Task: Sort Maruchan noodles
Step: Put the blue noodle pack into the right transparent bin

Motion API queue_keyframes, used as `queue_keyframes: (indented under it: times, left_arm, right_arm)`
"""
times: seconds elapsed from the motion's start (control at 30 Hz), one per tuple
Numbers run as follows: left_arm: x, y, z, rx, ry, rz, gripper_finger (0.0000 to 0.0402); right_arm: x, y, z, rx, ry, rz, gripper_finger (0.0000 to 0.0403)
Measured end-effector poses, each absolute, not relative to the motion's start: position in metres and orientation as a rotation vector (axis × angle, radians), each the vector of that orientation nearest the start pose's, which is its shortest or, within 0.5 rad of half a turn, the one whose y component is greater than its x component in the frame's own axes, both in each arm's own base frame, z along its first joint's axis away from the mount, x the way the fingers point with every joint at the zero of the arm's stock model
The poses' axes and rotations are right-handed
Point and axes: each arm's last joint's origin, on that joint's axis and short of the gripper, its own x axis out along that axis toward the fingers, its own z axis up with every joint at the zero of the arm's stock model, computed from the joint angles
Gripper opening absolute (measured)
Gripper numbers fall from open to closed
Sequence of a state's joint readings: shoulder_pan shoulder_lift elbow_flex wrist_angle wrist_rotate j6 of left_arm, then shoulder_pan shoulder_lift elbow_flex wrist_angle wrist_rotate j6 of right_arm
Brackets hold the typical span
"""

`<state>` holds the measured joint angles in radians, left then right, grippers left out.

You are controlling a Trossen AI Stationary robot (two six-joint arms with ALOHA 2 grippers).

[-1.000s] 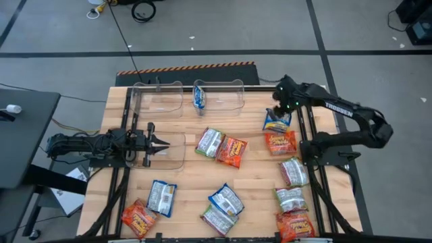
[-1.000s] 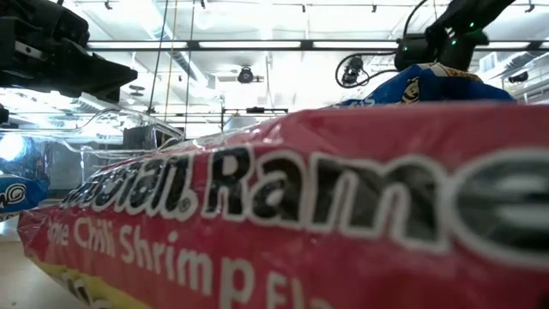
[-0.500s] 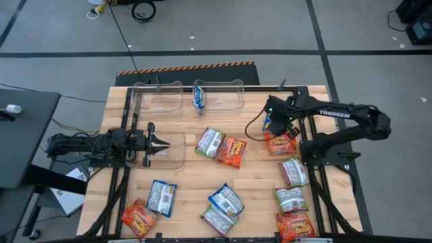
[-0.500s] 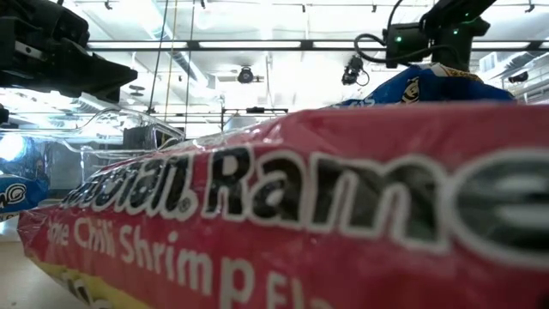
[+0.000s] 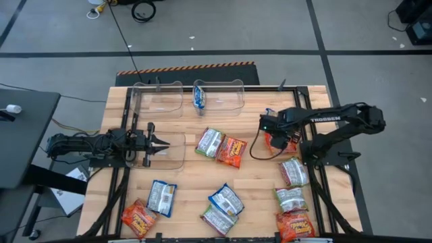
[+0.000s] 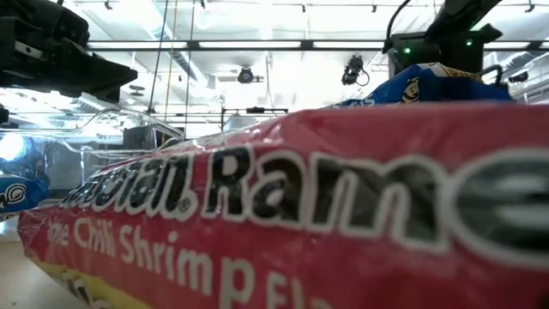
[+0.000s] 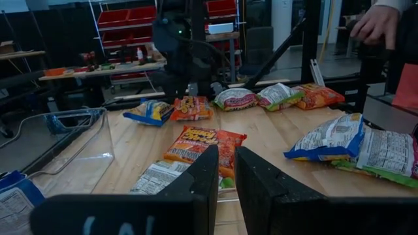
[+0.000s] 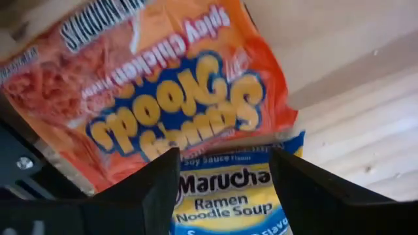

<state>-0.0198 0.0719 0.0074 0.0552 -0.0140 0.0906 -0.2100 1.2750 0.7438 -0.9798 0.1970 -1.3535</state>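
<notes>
**High view: right gripper swung over the orange-and-blue pair**

High view, three o'clock side of the desk (image 5: 182,177): right gripper (image 5: 272,128) now poised over the blue soy-sauce packet (image 8: 225,196) and the orange spicy-chicken packet (image 5: 283,143), having swept inward from the far right corner within the last second. Fingers spread wide during that sweep, and now released, empty, straddling the blue packet's edge in the right wrist view. Likely reading: a fresh pick lining up, probably the blue packet lying against the orange one.

Left gripper (image 5: 156,142) parked at nine o'clock above a clear bin (image 5: 177,156), unmoved, fingers nearly together and holding nothing.

One blue packet (image 5: 200,98) already standing in the clear bin (image 5: 229,101) at twelve o'clock. Remaining Maruchan packets scattered: a green-and-orange pair (image 5: 221,147) at centre, more toward five and seven o'clock. Sorting barely begun.
</notes>
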Motion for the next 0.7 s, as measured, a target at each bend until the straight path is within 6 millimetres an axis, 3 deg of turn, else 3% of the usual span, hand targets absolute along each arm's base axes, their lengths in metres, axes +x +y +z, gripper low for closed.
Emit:
queue_keyframes:
  times: [0.3, 0.57, 0.7]
  left_arm:
    - [0.102, -0.002, 0.166, 0.091, 0.009, -0.006, 0.0057]
    - [0.102, -0.002, 0.166, 0.091, 0.009, -0.006, 0.0057]
    - [0.102, -0.002, 0.166, 0.091, 0.009, -0.006, 0.0057]
  right_arm:
    - [0.185, -0.029, 0.187, -1.093, 1.494, 0.766, 0.0236]
    - [0.182, -0.037, 0.178, -1.188, 1.667, 0.761, 0.0234]
    - [0.188, -0.048, 0.177, -1.228, 1.644, 0.682, 0.023]
